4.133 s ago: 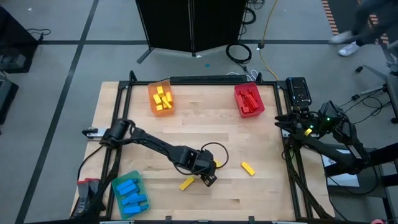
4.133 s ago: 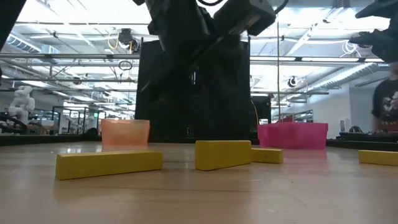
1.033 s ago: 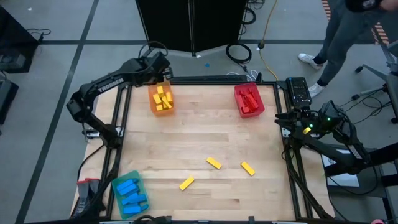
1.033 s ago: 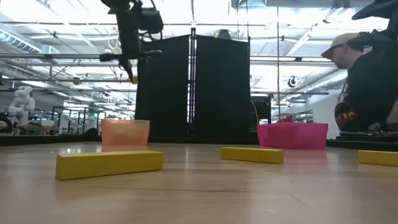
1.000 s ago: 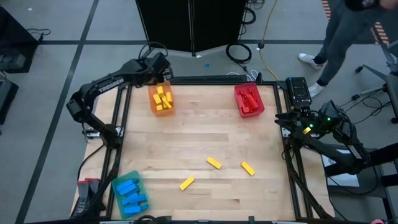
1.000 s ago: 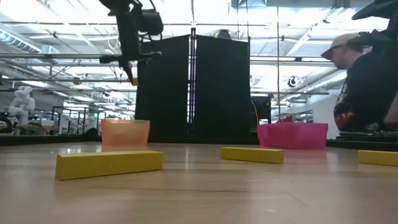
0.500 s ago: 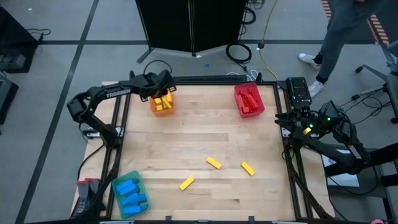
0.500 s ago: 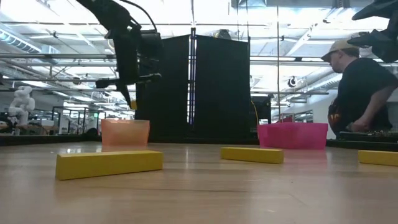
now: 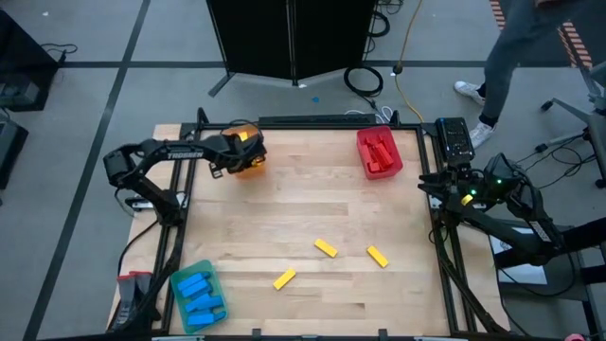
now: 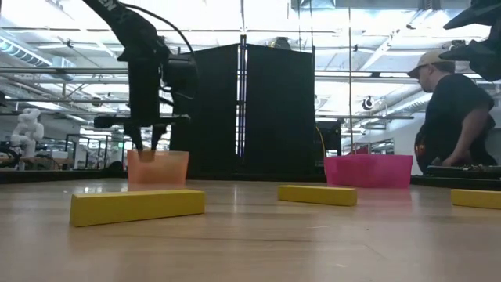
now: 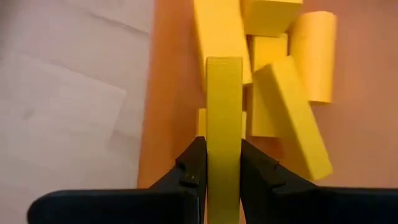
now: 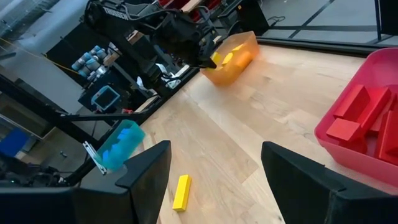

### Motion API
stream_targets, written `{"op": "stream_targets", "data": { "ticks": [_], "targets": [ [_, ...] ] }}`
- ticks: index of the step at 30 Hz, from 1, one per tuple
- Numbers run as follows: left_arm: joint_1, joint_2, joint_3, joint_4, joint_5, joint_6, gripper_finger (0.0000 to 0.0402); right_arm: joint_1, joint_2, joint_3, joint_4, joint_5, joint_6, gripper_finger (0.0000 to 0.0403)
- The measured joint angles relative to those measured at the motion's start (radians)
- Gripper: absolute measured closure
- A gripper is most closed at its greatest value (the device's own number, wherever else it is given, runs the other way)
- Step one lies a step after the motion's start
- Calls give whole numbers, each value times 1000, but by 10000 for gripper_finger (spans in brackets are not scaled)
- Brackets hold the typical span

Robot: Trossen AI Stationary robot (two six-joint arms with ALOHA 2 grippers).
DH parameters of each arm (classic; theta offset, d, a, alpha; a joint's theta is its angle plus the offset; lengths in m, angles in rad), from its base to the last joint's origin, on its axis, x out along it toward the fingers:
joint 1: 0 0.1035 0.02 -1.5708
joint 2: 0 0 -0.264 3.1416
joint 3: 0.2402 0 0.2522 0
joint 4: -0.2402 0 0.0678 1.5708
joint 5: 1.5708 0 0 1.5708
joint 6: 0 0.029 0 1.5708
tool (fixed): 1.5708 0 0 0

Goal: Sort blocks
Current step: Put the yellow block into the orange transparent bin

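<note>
My left gripper (image 9: 237, 152) hangs over the orange tray (image 9: 250, 163) at the table's far left, shut on a yellow block (image 11: 224, 124). In the low view its fingertips (image 10: 145, 142) reach the tray's rim (image 10: 156, 153). Several yellow blocks (image 11: 292, 118) lie in a heap on the tray's floor. Three more yellow blocks (image 9: 326, 248) (image 9: 378, 256) (image 9: 284, 278) lie flat on the table's near middle. My right gripper (image 12: 214, 180) is open and waits by the right edge (image 9: 440, 180). My left gripper pinches the yellow block between its two fingers (image 11: 196, 165), one on each broad face, near the block's upper end (image 11: 224, 180). The fingers come from above, pointing down. The block runs on along them toward the tray, its far end reaching down into it.
The red tray (image 9: 379, 152) with red blocks stands at the far right, the blue tray (image 9: 199, 294) with blue blocks at the near left corner. A person (image 10: 454, 117) stands beyond the right side. Bare wood lies between the trays.
My left gripper, carrying the yellow block, has come from high beyond the far left edge toward the near side and down, until its fingertips stand at the orange tray's rim. The three blocks on the table have stayed put.
</note>
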Motion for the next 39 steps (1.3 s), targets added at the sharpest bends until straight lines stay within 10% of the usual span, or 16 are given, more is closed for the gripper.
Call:
{"op": "stream_targets", "data": {
  "ticks": [11, 21, 39],
  "targets": [
    [-2, 0, -8, 47, -13, -1, 342, 0, 0, 0, 1, 0, -4, 154],
    [-1, 0, -8, 64, -6, 15, 222, 0, 0, 0, 1, 0, -5, 154],
    [-48, -6, 324, 119, 174, 596, 194, 0, 0, 0, 2, 0, -8, 154]
  ]
}}
